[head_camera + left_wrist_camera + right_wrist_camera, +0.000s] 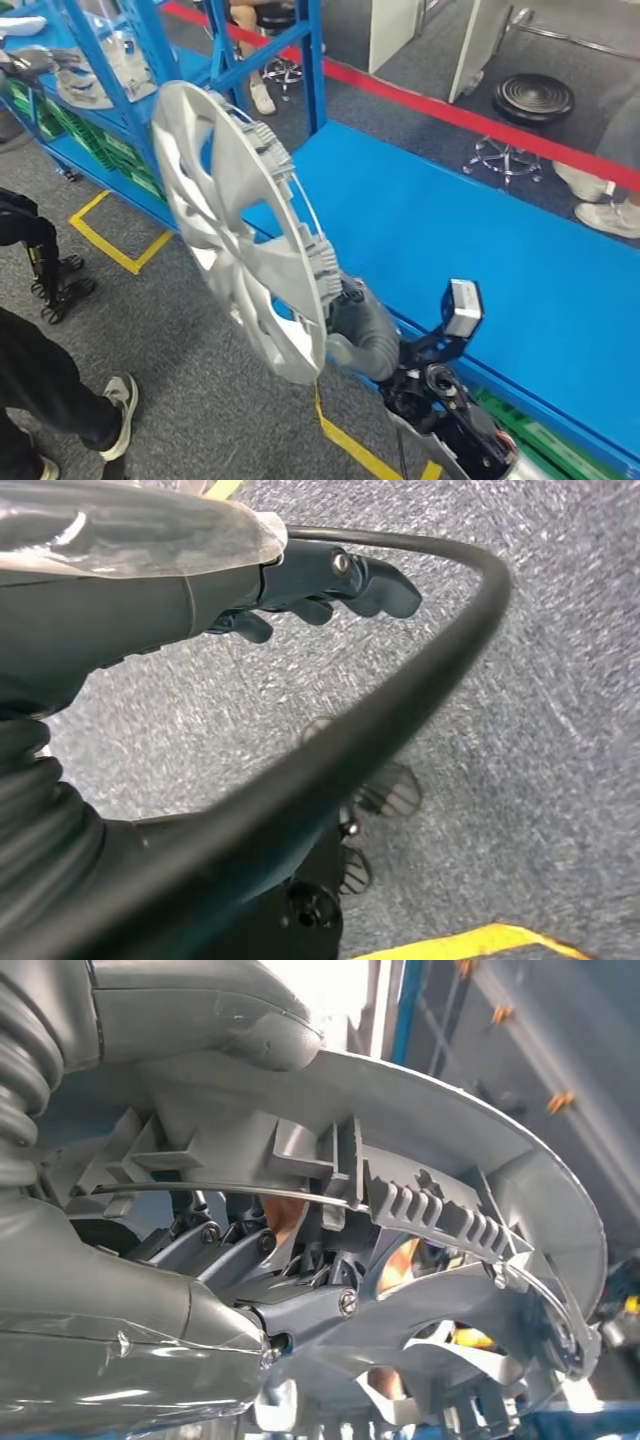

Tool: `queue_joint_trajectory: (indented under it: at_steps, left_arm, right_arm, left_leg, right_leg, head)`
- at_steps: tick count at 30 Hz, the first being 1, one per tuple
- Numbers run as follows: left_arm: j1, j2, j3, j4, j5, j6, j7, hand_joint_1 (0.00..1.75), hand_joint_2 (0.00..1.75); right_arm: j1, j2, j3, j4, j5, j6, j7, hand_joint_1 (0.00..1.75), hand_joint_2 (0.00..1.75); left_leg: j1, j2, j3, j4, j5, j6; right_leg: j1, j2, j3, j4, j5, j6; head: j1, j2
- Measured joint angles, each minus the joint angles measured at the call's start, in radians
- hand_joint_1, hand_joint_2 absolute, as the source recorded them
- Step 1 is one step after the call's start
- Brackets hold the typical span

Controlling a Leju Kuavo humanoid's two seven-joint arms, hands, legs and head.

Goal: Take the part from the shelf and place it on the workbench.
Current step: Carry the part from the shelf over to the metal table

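Silver plastic, the wheel cover [234, 230] hangs tilted on edge above the grey floor [189, 400], just off the blue desk's [483, 260] near edge, its rim gripped by the right hand [362, 325], fingers [226, 1250] curled inside, while the left hand [317, 585] hangs with fingers bent, holding nothing.

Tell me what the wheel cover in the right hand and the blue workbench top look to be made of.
Wheel cover: probably moulded plastic with a silver satin paint; the right wrist view shows thin ribs, clips and a wire retaining ring on its back. The right hand grips its rim.
Workbench: a smooth, matte blue surface, possibly a mat or painted board; the base material cannot be told.
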Motion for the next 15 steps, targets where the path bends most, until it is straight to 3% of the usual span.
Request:
queue_joint_trajectory:
  at_steps: [2,3,4,5,7,9,12,14,15]
  left_arm:
    - [-0.002,0.001,0.0,0.0,0.0,0.0,0.0,0.0,1.75]
    - [-0.002,0.001,0.0,0.0,0.0,0.0,0.0,0.0,1.75]
    - [-0.001,0.001,0.0,0.0,0.0,0.0,0.0,0.0,1.75]
    - [0.0,0.001,0.0,0.0,0.0,0.0,0.0,0.0,1.75]
    - [0.0,0.003,0.0,0.0,0.0,0.0,0.0,0.0,1.75]
    - [-0.003,0.004,0.0,0.0,-0.001,0.0,0.0,0.0,1.75]
    - [-0.002,0.006,-0.001,0.0,-0.001,0.0,-0.001,0.0,1.75]
    - [0.001,0.006,-0.002,0.0,-0.002,-0.001,0.0,0.0,1.75]
    - [0.0,0.005,-0.003,0.0,-0.002,-0.001,0.0,0.0,1.75]
  right_arm:
    - [0.0,0.002,0.001,0.001,0.0,0.006,-0.001,1.61,1.75]
    - [0.001,0.002,0.003,0.002,0.0,0.008,-0.001,1.61,1.75]
    - [0.001,0.002,0.004,0.003,-0.001,0.011,-0.001,1.61,1.75]
    - [0.001,0.003,0.005,0.003,-0.002,0.016,-0.002,1.61,1.75]
    - [0.0,0.006,0.006,0.003,-0.006,0.025,-0.003,1.61,1.75]
    - [-0.001,0.008,0.007,0.003,-0.008,0.033,-0.004,1.61,1.75]
    - [-0.001,0.01,0.012,0.003,-0.005,0.039,-0.004,1.61,1.75]
    - [-0.001,0.011,0.016,0.003,0.0,0.04,-0.003,1.61,1.75]
    - [-0.001,0.011,0.017,0.003,0.002,0.041,-0.003,1.61,1.75]
  left_leg:
    - [-0.002,0.019,-0.081,0.144,-0.05,-0.001]
    - [-0.003,0.02,-0.107,0.182,-0.054,0.0]
    - [-0.004,0.022,-0.112,0.18,-0.038,0.004]
    - [-0.007,0.025,-0.094,0.135,-0.006,0.009]
    - [-0.02,0.056,-0.023,-0.013,0.063,0.026]
    - [-0.034,0.082,0.018,-0.1,0.088,0.04]
    - [-0.034,0.063,0.021,-0.115,0.088,0.051]
    - [-0.027,0.046,0.028,-0.124,0.091,0.059]
    - [-0.023,0.038,0.031,-0.126,0.092,0.062]
  right_leg:
    - [0.008,-0.025,0.003,0.0,-0.004,-0.009]
    - [0.011,-0.037,0.004,0.0,-0.006,-0.012]
    - [0.015,-0.048,0.006,0.0,-0.008,-0.014]
    - [0.018,-0.058,0.009,0.0,-0.011,-0.015]
    - [0.023,-0.077,0.016,0.0,-0.017,-0.014]
    - [0.029,-0.092,0.02,0.0,-0.024,-0.008]
    - [0.031,-0.108,0.026,-0.001,-0.034,0.004]
    - [0.028,-0.077,0.01,0.042,-0.066,0.013]
    - [0.025,-0.054,-0.014,0.096,-0.096,0.016]
  head:
    - [-0.017,0.0]
    - [-0.022,0.0]
    - [-0.026,0.0]
    - [-0.03,0.0]
    - [-0.037,0.0]
    - [-0.039,0.0]
    - [-0.035,0.0]
    - [-0.029,0.0]
    - [-0.023,0.0]
